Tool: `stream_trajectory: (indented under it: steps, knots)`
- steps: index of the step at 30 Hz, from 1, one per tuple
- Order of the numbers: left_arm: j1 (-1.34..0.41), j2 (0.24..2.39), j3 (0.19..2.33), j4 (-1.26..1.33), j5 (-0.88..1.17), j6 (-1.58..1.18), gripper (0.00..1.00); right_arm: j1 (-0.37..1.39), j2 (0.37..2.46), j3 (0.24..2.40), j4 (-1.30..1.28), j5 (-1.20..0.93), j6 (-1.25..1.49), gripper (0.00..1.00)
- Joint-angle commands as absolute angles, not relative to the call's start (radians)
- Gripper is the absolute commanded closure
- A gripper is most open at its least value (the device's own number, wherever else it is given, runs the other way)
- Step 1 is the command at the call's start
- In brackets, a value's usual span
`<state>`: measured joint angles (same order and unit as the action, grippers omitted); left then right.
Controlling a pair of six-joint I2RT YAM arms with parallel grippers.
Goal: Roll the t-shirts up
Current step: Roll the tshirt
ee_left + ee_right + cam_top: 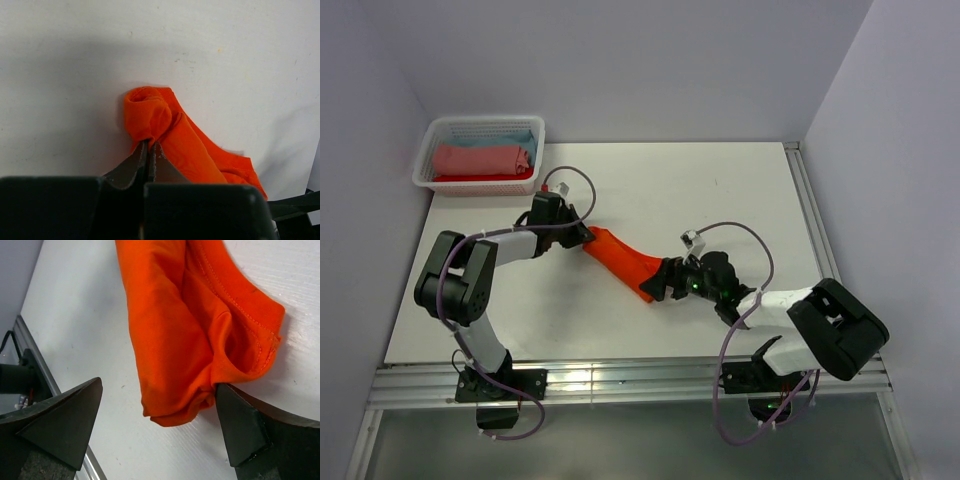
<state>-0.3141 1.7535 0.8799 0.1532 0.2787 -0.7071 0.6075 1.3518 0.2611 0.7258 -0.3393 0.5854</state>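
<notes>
A bright orange t-shirt (623,260) lies bunched into a long narrow strip running diagonally across the middle of the table. My left gripper (588,238) is shut on its upper-left end. In the left wrist view the fingertips (150,145) pinch a twisted knot of orange cloth (192,145). My right gripper (656,284) stands open at the strip's lower-right end. In the right wrist view the folded end of the shirt (170,325) hangs between the wide-apart fingers, and the right finger (240,425) touches its edge. Salmon-pink (480,158), light blue (517,138) and red (470,178) rolls lie in the basket.
A white lattice basket (485,119) stands at the table's back left corner. A metal rail (620,378) runs along the near edge, and another along the right edge (805,200). Grey walls close in at the back and both sides.
</notes>
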Motion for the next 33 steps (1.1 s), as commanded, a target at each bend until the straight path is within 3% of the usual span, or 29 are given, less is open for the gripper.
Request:
stream_trajectory:
  steps: [1,11,21,29,31,33]
  knots:
    - [-0.319,1.766,0.914,0.138,0.318,-0.68,1.0,0.626,1.354,0.287,0.715,-0.252,0.546,0.0]
    - [-0.319,1.796,0.913,0.115,0.288,-0.666,1.0,0.661,1.358,0.207,0.778,-0.172,0.574,0.03]
    - [-0.319,1.819,0.899,0.126,0.279,-0.655,1.0,0.686,1.423,0.209,0.85,-0.153,0.577,0.21]
    - [-0.319,1.784,0.873,0.133,0.258,-0.66,1.0,0.684,1.497,0.229,0.887,-0.13,0.62,0.25]
    - [-0.319,1.763,0.832,0.172,0.255,-0.669,1.0,0.684,1.508,0.242,0.887,-0.141,0.633,0.36]
    - [-0.319,1.723,0.796,0.207,0.25,-0.692,1.0,0.683,1.517,0.258,0.874,-0.15,0.658,0.54]
